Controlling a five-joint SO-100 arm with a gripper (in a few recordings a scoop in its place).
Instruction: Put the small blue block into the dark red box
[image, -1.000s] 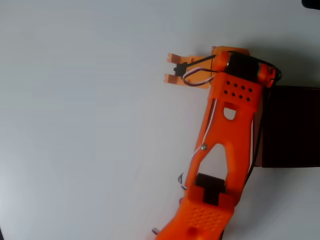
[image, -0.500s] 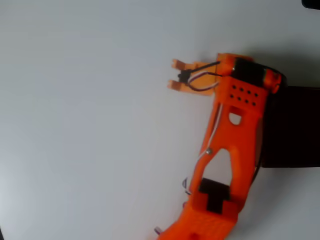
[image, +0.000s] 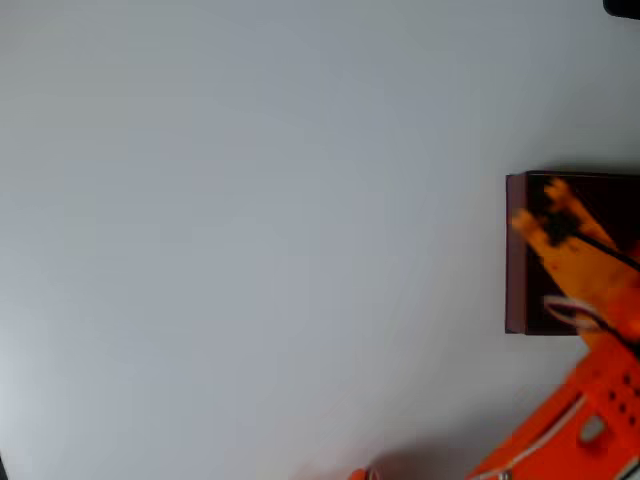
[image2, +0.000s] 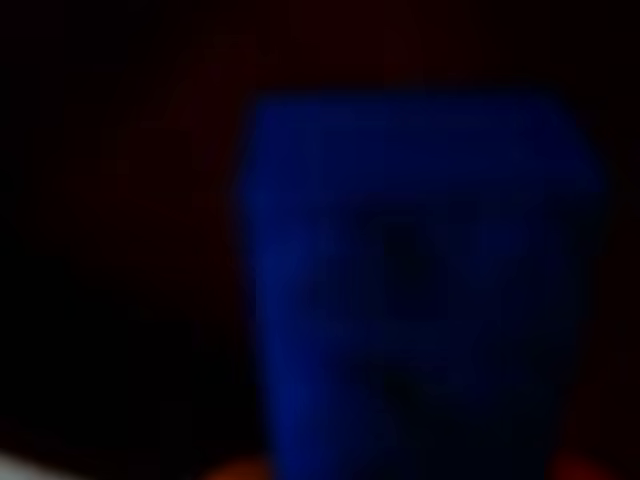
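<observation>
orange two-finger gripper (image: 538, 213) above dark red square box (image: 516, 255) | tiny blue rectangular block (image2: 415, 290) fills blurred wrist view | probably gripped

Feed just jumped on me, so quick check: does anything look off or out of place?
Nothing stands out. The gripper is over the box at the right edge of the overhead view, blurred. The wrist view is dark and out of focus, with the blue block very close. The jaws are most likely shut on it.
</observation>
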